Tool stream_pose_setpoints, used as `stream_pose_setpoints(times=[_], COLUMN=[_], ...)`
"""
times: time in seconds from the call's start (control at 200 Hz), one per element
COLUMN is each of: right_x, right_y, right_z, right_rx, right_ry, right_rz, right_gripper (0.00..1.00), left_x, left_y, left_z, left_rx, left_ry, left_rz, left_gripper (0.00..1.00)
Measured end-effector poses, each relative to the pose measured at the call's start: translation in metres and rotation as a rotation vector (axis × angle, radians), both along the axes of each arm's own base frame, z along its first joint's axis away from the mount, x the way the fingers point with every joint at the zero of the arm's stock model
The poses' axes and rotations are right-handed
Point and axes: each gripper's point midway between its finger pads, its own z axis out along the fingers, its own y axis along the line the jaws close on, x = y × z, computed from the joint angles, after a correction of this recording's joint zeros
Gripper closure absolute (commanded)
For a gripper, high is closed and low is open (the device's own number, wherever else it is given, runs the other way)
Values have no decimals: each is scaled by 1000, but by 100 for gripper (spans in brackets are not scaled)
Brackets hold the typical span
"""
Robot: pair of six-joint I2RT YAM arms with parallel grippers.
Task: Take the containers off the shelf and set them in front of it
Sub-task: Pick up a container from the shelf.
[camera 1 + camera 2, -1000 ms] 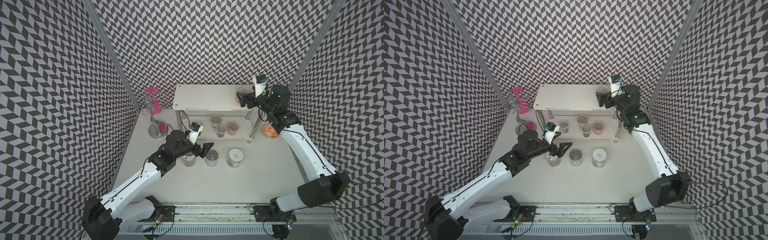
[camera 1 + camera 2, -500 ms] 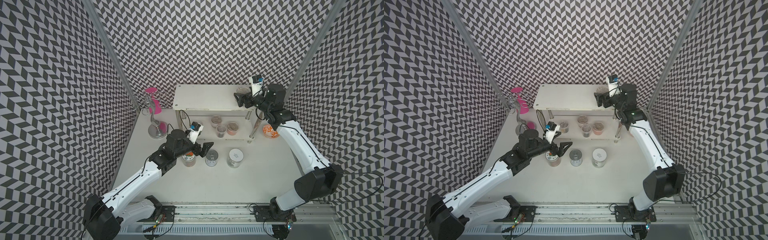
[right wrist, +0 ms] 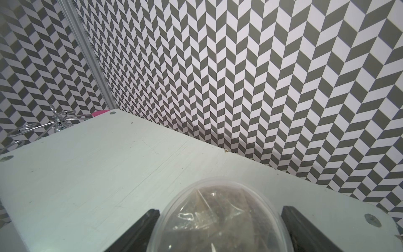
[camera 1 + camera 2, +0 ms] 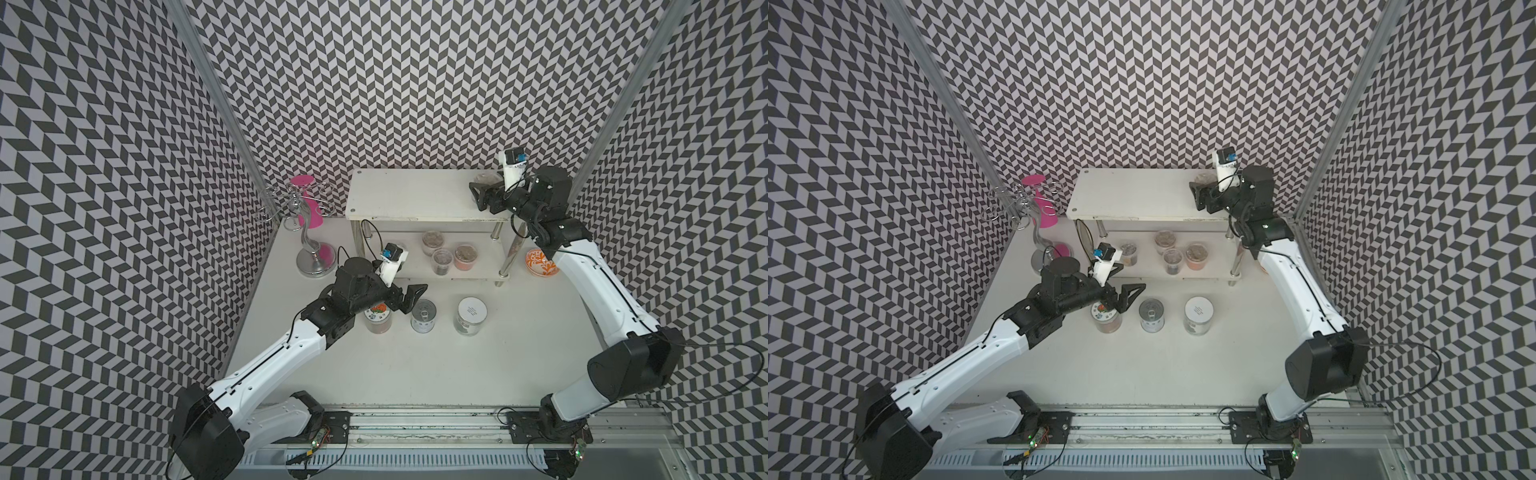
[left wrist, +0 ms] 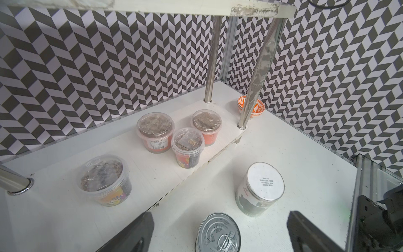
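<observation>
- Containers, in front of the shelf (image 4: 415, 195): picture-lid jar (image 4: 377, 316), tin can (image 4: 423, 316) and white-lid jar (image 4: 471, 313), in a row on the table (image 4: 415, 374).
- Lower tier: cluster of three tubs (image 5: 188, 145); lone tub (image 5: 104, 181) apart.
- Top tier: corner tub (image 3: 218, 231).
- Right gripper (image 3: 220, 213): jaws flank the corner tub closely; cannot tell whether clamped.
- Left gripper (image 4: 411, 298): jaws apart, empty, over the picture-lid jar and tin can.

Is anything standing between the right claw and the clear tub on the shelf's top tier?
Nothing visible does. The clear plastic tub on the shelf top tier sits right between the fingers of the right claw; whether they touch it is unclear.
</observation>
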Motion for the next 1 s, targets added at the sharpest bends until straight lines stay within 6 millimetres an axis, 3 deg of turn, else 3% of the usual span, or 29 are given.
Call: stream_pose_setpoints(times=[0.15,0.345,0.576,0.781,1.001], right_x=[0,-1,-17,-63,-144], right_y=[0,-1,-3,-4,-10], right_z=[0,2,14,14,15], right_rx=[0,1,8,-5,-22], right_ry=[-2,-8,-35,-53,-83], right_rz=[0,0,11,61,113], right_gripper=[20,21,22,22,24], left_x=[-1,-1,0,0,0], left_y=[-2,-2,-2,-3,-5], left_z=[-3,-3,-3,-6,0], left_rx=[1,0,0,3,-8], left_ry=[9,10,12,20,14], left_rz=[-11,-16,-14,-22,-39], left_gripper=[0,0,0,0,0])
